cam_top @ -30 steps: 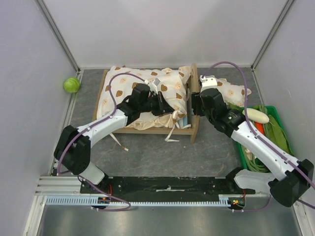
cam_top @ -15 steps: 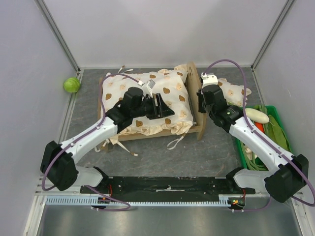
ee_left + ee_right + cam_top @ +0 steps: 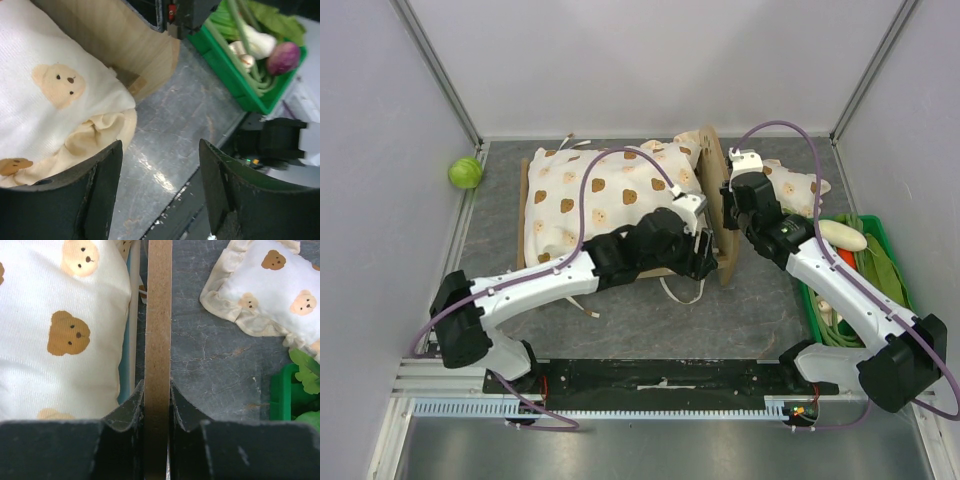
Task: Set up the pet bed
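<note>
Cushion (image 3: 605, 195) lies on the bed (image 3: 717, 190); right jaws pinch the headboard (image 3: 158, 315), left jaws spread and empty; next, the cushion's bunched corner likely needs tucking in.

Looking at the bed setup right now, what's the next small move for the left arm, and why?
Probably move the open left claw onto the cream bear-print cushion's bunched corner and tuck it inside the light-wood pet bed. That corner seems to spill past the frame onto the grey table, the left claw holds nothing, and the right claw is clamped on the headboard, steadying it.
</note>
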